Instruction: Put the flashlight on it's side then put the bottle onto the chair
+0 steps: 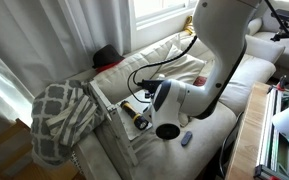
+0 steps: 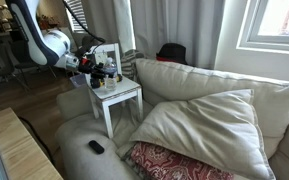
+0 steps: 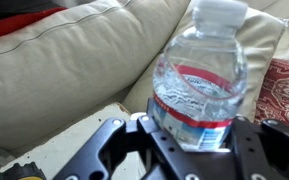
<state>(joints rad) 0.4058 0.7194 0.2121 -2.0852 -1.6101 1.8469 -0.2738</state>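
The clear water bottle (image 3: 199,80), with a pale cap and a red and blue label, stands upright between my gripper's (image 3: 192,140) two black fingers, which press its lower sides. The white seat (image 3: 69,150) of the chair lies just below it. In both exterior views the gripper (image 1: 144,100) (image 2: 99,70) hovers over the chair (image 1: 112,108) (image 2: 124,95) and, in the first only, hides the bottle. The flashlight (image 1: 136,121), black with yellow, lies on its side on the seat's near part. A black and yellow bit shows at the wrist view's lower left corner (image 3: 24,172).
The chair stands on a large cream sofa (image 2: 194,125) with a red patterned cushion (image 2: 174,160). A small blue-grey oblong object (image 1: 186,138) lies on the sofa seat. A checked blanket (image 1: 59,115) hangs beside the chair. A wooden table (image 2: 24,150) is nearby.
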